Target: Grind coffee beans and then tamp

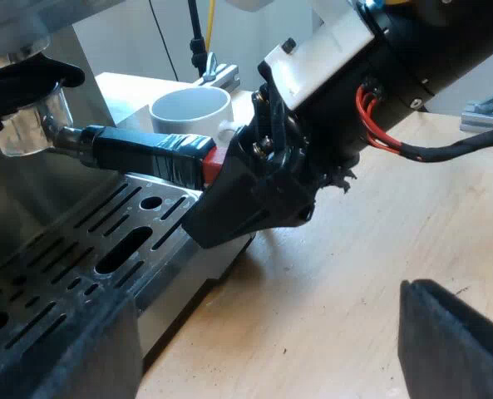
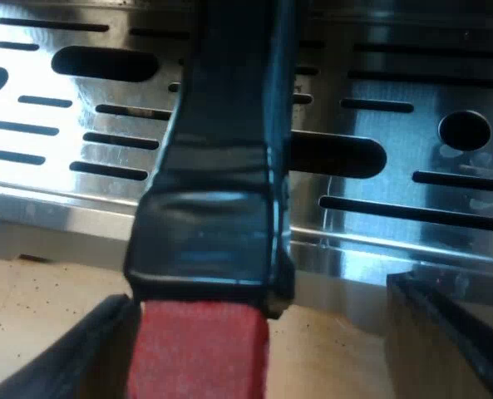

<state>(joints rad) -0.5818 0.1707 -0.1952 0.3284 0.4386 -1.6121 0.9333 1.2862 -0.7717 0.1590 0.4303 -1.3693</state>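
Over the drip tray [image 2: 30, 199], right jaws sit spread around the handle's red end [image 2: 198, 353], probably lining up a pinch; left jaws spread too, idle.

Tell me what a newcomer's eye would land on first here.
The holder's dark handle sticks out from the espresso machine's front, its red end between the open fingers of the right gripper. A white mug stands on the wooden table beyond the handle.
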